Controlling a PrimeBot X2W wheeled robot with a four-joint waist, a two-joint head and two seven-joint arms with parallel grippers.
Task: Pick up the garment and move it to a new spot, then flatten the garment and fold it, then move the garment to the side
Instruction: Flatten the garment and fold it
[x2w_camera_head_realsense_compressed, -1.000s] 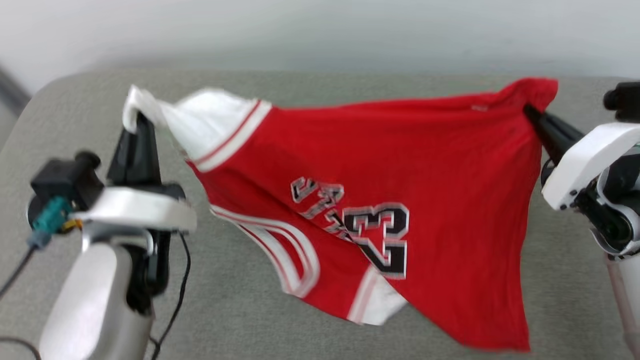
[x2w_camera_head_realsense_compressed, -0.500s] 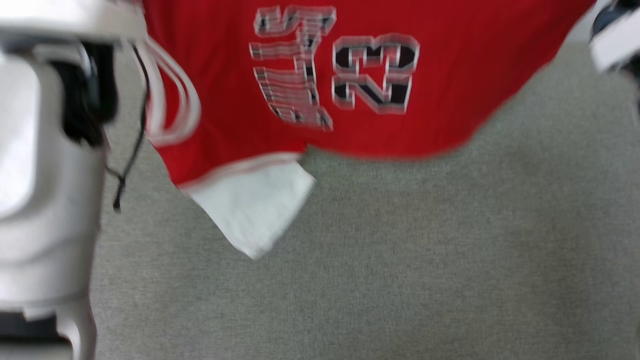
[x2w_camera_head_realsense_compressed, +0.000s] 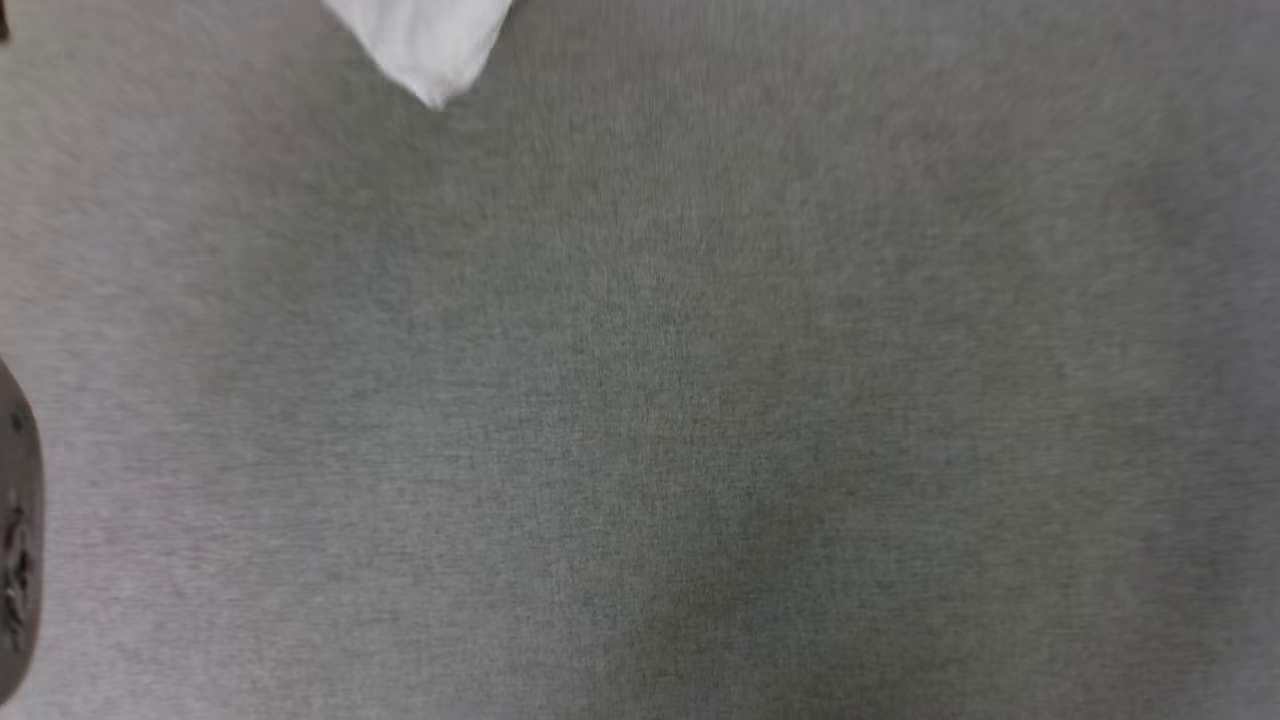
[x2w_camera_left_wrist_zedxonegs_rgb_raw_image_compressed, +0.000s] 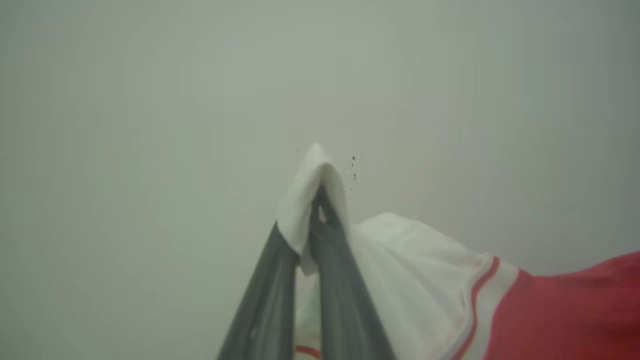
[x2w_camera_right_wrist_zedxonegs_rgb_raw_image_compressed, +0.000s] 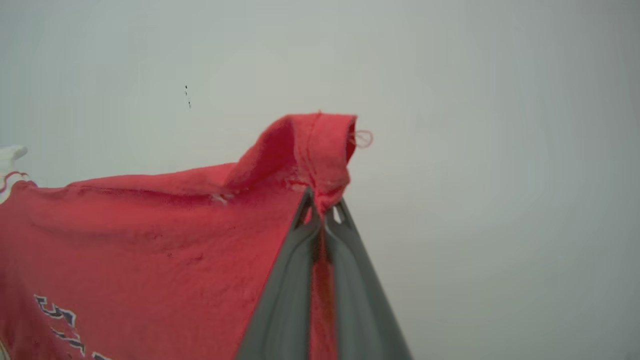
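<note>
Head camera first, and it's a blurry one: the garment (x2w_camera_head_realsense_compressed: 425, 45) shows as a white sleeve tip dipping in at the top edge, hanging clear above the grey fabric surface (x2w_camera_head_realsense_compressed: 700, 400) that spreads out beneath it. Low down and well off to the garment's left there's a dark rounded shape (x2w_camera_head_realsense_compressed: 15, 530) I can't make out. Now the left wrist camera: the left gripper (x2w_camera_left_wrist_zedxonegs_rgb_raw_image_compressed: 320, 200) reaches up and out toward the pale wall (x2w_camera_left_wrist_zedxonegs_rgb_raw_image_compressed: 150, 100), and its two dark fingers (x2w_camera_left_wrist_zedxonegs_rgb_raw_image_compressed: 265, 300) are drawn together to a point. They are pinched tight on a fold of the garment's white sleeve (x2w_camera_left_wrist_zedxonegs_rgb_raw_image_compressed: 297, 215), which caps the tips like a hood. The rest of that sleeve billows out beside the fingers and runs past a striped band (x2w_camera_left_wrist_zedxonegs_rgb_raw_image_compressed: 482, 295) into the red body. Over to the right wrist camera: the right gripper (x2w_camera_right_wrist_zedxonegs_rgb_raw_image_compressed: 322, 207) is raised the same way, jaws closed with red cloth running down the slit between them. It is clamped on a hemmed red corner (x2w_camera_right_wrist_zedxonegs_rgb_raw_image_compressed: 310, 145) that flops over the tips, a loose thread (x2w_camera_right_wrist_zedxonegs_rgb_raw_image_compressed: 364, 138) curling off it. From that corner the garment stretches away across the air with black, white-edged lettering (x2w_camera_right_wrist_zedxonegs_rgb_raw_image_compressed: 55, 310) low on it. It's strung between the two grippers.
</note>
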